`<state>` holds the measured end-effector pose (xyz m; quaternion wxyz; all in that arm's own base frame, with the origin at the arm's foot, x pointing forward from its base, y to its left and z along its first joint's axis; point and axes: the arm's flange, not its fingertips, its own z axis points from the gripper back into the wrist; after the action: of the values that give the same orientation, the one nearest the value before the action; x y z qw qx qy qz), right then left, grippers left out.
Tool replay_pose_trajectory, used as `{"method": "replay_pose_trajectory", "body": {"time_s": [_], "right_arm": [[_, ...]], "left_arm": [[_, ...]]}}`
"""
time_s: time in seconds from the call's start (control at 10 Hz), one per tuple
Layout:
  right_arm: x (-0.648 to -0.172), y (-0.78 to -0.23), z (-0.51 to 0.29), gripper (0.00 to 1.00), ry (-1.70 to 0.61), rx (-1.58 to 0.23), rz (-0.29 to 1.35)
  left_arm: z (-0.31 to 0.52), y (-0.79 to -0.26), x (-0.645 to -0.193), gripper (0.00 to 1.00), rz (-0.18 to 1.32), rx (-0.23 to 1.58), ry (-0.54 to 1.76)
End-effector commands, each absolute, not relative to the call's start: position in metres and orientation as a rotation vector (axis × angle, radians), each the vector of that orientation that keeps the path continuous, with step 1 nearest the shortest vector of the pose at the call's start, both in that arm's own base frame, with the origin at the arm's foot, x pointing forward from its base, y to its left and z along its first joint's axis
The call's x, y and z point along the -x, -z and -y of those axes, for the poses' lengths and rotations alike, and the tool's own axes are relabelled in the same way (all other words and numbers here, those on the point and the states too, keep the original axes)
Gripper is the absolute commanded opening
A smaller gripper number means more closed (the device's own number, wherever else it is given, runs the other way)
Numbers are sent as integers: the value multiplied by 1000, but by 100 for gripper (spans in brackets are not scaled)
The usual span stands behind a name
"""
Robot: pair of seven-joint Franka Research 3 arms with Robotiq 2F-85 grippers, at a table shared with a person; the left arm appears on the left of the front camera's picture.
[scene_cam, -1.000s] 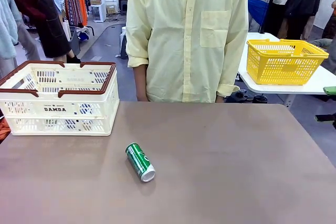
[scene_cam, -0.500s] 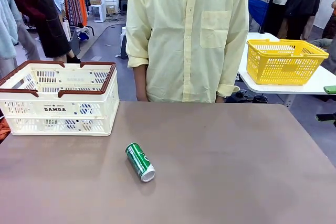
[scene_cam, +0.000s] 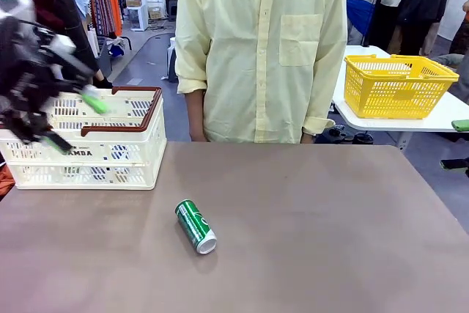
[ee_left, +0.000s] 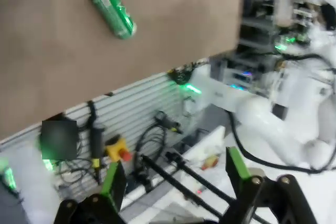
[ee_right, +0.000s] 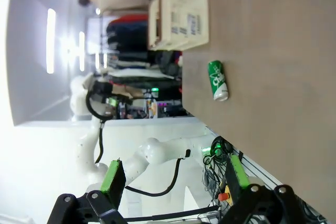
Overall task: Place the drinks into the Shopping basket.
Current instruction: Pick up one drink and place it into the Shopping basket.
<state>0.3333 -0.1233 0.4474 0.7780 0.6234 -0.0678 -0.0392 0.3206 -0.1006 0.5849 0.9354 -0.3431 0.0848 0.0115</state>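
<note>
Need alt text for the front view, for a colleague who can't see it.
A green can lies on its side mid-table. The left tool, open and empty, hangs at the far left before the cream DAMDA basket; a person stands behind the table.

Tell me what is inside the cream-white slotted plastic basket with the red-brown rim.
Through the cream-white slotted basket's open top only its slotted inner walls show. Its floor is hidden behind the near wall and the open left gripper, so any cans inside cannot be seen.
</note>
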Motion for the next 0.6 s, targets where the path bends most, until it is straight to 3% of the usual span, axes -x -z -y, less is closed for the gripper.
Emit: {"method": "replay_pose_trajectory", "body": {"time_s": [0.0,0.5], "right_arm": [[-332,-452,124,100,104,-1347,136],[-332,-452,124,100,104,-1347,136]], "left_arm": [[144,-565,-319,100,-56,499,20],[300,-459,-302,100,161,122,-104]]}}
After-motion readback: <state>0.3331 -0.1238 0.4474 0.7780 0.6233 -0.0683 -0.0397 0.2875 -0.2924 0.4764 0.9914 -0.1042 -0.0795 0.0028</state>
